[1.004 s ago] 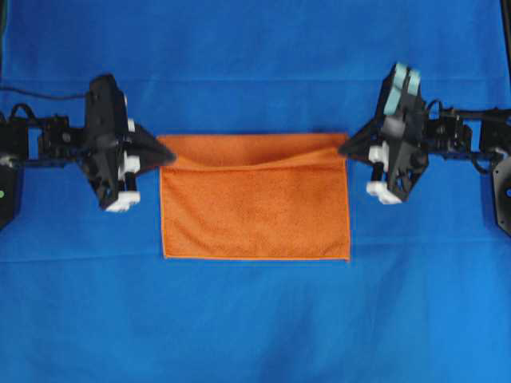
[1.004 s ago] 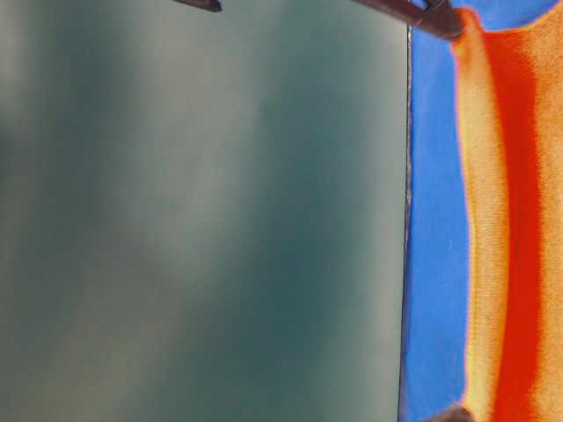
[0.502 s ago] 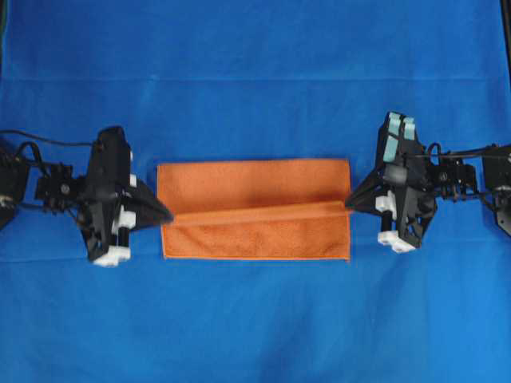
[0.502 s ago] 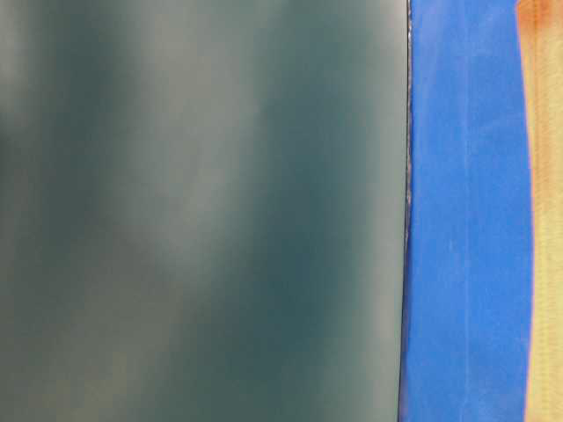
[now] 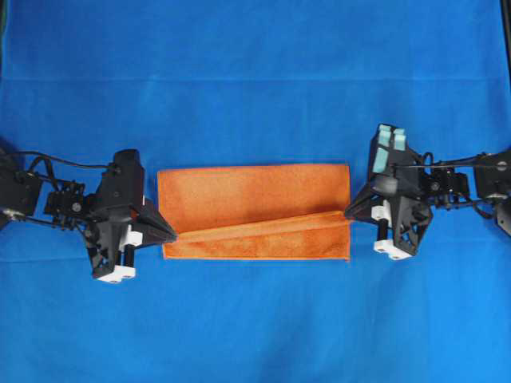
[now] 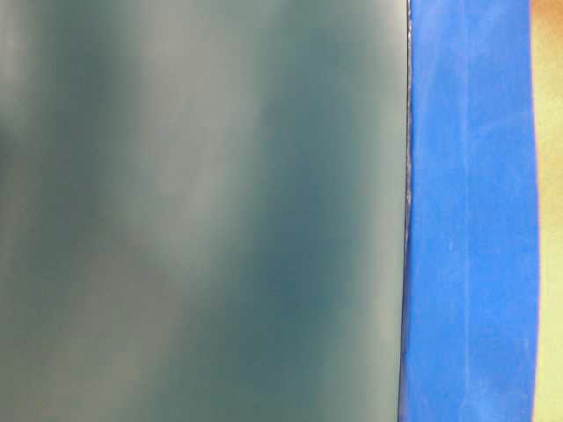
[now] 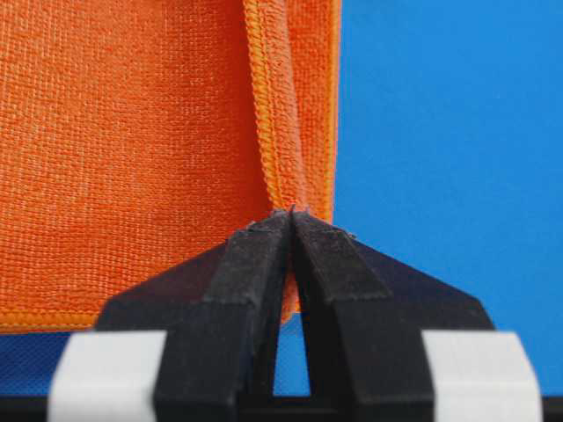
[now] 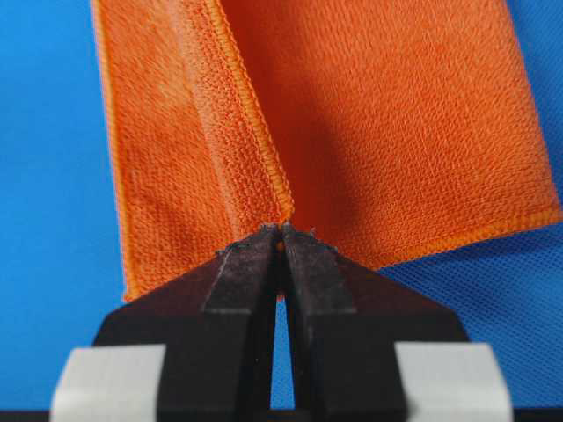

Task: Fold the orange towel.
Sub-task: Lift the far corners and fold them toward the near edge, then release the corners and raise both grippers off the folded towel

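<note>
Orange towel (image 5: pixel 254 209) on a blue cloth (image 5: pixel 255 72), flanked by black grippers.

The towel is a plain, unpatterned orange with a fuzzy nap and a brighter orange stitched hem (image 7: pixel 266 114) along its edges; in the overhead view a paler band marks its folded-over edge, slanting from 8 o'clock to 3 o'clock across the fabric. The cloth beneath is a uniform saturated blue with a fine weave. The left gripper (image 7: pixel 290 215) and right gripper (image 8: pixel 281 230) are matte black with white blocks at their bases. The right arm carries pale teal pads (image 5: pixel 389 137) at its 12 o'clock end. The table-level view shows a blurred grey-green surface (image 6: pixel 202 211) beside the blue.
</note>
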You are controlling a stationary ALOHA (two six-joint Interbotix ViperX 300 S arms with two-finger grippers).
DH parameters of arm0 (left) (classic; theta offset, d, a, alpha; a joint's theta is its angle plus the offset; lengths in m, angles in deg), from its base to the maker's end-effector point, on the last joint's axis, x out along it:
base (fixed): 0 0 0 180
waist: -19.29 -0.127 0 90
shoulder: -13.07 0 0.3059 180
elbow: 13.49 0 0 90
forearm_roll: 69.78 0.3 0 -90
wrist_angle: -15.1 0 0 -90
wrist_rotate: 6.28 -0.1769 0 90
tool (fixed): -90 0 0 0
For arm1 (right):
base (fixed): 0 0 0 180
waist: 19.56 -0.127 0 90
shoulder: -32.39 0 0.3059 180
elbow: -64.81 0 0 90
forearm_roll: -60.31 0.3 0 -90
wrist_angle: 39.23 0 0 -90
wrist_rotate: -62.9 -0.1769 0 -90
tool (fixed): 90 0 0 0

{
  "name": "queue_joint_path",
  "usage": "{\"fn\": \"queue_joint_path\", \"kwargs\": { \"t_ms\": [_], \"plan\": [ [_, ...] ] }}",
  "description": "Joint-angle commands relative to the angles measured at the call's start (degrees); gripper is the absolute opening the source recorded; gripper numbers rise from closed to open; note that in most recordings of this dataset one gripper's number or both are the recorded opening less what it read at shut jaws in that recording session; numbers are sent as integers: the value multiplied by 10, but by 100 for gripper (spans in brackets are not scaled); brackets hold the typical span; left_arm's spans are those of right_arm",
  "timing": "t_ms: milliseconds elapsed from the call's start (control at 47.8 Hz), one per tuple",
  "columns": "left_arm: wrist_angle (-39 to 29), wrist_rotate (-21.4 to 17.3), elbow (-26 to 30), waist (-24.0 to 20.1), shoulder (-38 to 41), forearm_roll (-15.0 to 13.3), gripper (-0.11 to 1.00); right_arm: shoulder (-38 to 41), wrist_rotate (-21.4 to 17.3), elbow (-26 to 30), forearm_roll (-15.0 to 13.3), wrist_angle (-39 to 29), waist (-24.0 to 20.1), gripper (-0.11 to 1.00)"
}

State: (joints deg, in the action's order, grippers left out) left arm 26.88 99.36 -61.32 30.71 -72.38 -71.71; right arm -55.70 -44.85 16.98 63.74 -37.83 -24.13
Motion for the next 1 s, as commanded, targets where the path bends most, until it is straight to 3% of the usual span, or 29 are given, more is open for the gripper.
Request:
{"fn": "queue_joint_path", "kwargs": {
  "t_ms": [0, 42, 105, 251, 314, 356, 544, 795, 983],
  "plan": [
    [2, -1, 17, 2, 4, 0, 3, 4, -2, 13, 2, 3, -2, 3],
    [0, -1, 20, 2, 5, 1, 5, 10, -4, 17, 2, 2, -3, 8],
    [-3, 1, 23, 2, 6, 1, 16, 11, -7, 21, 2, 1, -11, 25],
    [-19, 5, 20, 2, 3, 0, 59, 10, -11, 27, 2, 0, -27, 63],
    [-33, 7, 21, 2, -1, 0, 77, 6, -11, 29, 2, 0, -31, 67],
    [-42, 7, 22, 2, -5, 0, 82, 3, -10, 30, 2, 0, -31, 65],
    [-66, -5, 29, -21, -38, 1, 72, -25, 0, 25, -15, -3, -1, 63],
    [-67, -7, 16, -111, -84, 4, 72, -41, 1, 23, -61, -4, 95, 63],
    [-67, -7, 5, -129, -89, 4, 72, -37, 1, 25, -65, -11, 121, 63]
  ]
}}
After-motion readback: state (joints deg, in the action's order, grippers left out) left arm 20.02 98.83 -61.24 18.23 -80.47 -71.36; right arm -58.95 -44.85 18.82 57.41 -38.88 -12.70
